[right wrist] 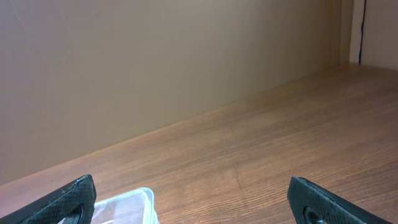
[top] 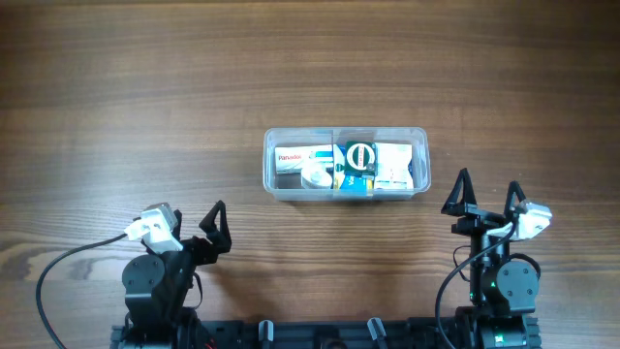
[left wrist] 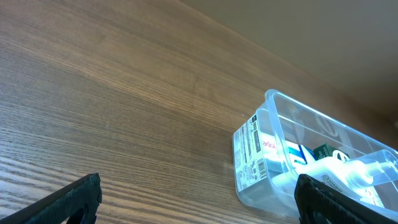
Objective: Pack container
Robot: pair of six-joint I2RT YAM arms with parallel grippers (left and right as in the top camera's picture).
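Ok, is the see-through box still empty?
No, the container has several small packages sitting side by side inside it.

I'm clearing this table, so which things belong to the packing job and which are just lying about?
Job: container, with a red-and-white box, white bottle, teal box and white box inside; left gripper and right gripper, both open and holding nothing.
Lying about: nothing loose in view on the table.
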